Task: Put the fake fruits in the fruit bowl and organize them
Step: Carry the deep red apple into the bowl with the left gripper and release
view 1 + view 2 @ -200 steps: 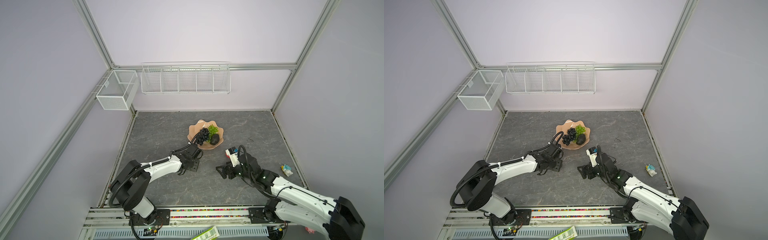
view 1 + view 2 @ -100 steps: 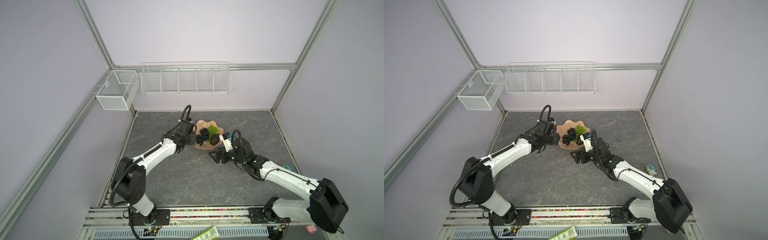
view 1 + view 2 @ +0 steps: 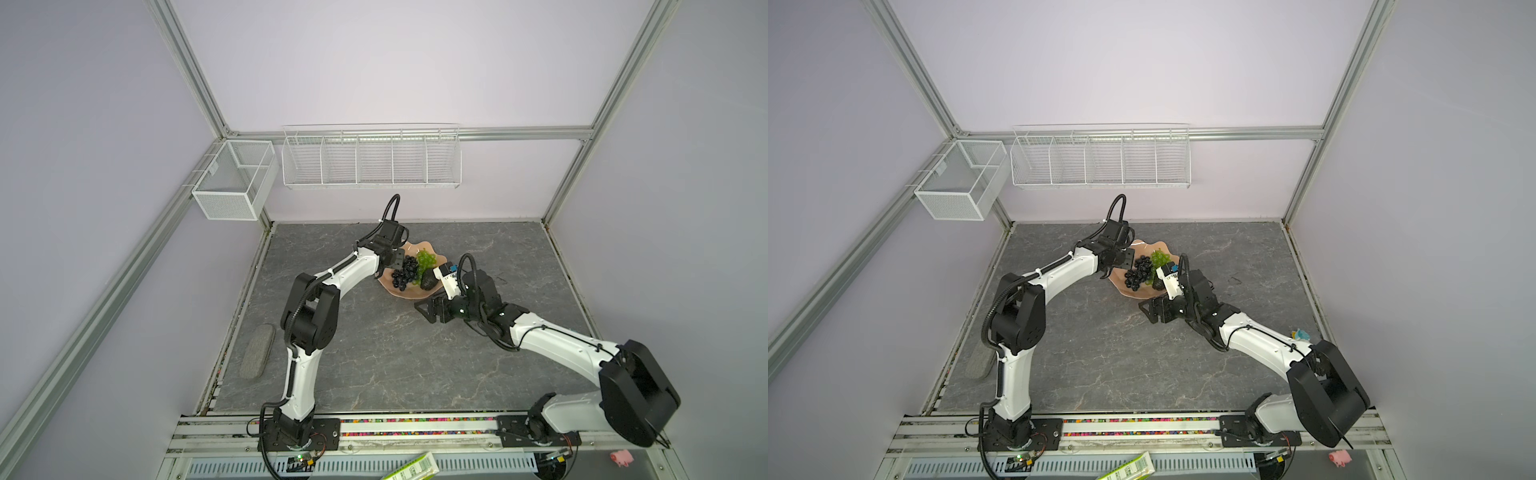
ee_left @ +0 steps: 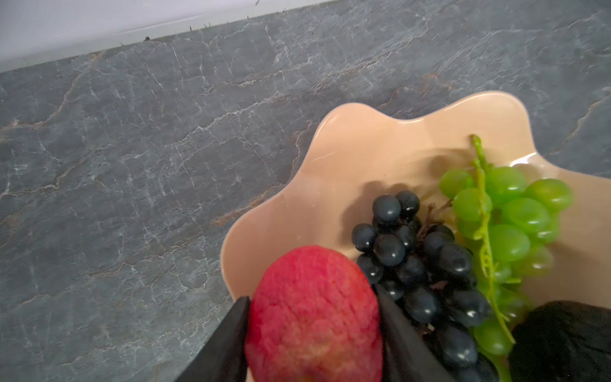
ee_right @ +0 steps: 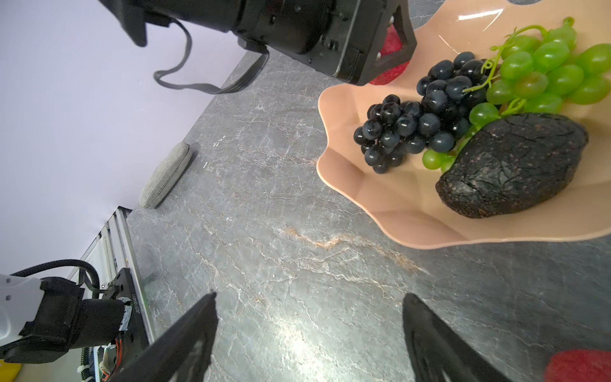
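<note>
The peach-tan fruit bowl (image 3: 400,294) (image 3: 1130,291) (image 5: 396,211) holds a dark grape bunch (image 3: 405,272) (image 5: 413,122), a green grape bunch (image 3: 426,259) (image 5: 555,66) and a dark avocado (image 3: 428,281) (image 5: 509,165). My left gripper (image 3: 395,259) (image 4: 312,297) hangs over the bowl's left rim (image 4: 363,148), shut on a red apple (image 4: 314,317) (image 5: 390,71) right beside the dark grapes (image 4: 413,251). In front of the bowl my right gripper (image 3: 430,309) (image 5: 310,295) stands open above bare table. A second red apple (image 5: 578,365) lies on the table at the edge of the right wrist view.
A grey oval pad (image 3: 258,351) (image 5: 165,175) lies by the left wall. Two white wire baskets (image 3: 370,158) (image 3: 232,183) hang on the back and left walls. A small coloured object (image 3: 1300,333) sits near the right wall, and a pink toy (image 3: 621,457) lies beyond the front rail.
The left gripper, shut on the apple, has moved from the table in front of the bowl to the bowl's left rim. The open right gripper has moved up towards the bowl's front edge.
</note>
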Motion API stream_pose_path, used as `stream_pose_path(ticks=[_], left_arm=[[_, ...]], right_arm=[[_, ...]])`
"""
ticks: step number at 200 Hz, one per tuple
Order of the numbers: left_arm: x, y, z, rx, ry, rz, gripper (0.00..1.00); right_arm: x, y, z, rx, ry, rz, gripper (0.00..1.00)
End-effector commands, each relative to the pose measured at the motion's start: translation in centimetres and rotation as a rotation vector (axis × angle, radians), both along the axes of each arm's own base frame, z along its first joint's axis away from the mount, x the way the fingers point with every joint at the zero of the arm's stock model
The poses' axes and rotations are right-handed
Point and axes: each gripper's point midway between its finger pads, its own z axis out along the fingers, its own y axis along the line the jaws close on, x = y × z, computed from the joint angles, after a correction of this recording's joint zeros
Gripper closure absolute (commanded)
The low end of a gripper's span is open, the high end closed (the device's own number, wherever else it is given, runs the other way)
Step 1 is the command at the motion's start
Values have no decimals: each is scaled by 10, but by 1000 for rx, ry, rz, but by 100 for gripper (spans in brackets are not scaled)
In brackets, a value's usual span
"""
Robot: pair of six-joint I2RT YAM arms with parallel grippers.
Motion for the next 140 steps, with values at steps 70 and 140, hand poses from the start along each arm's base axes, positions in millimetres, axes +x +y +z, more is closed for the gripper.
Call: stream_pose_path(ticks=[70,140], left_arm=[[4,2,10,17,-15,8,38],[-2,-3,18,-23,-17,-16,30]], right_arm=[[-12,-25,15,-17,-48,-27,11],[-23,-43,23,-32,-66,-64,11]])
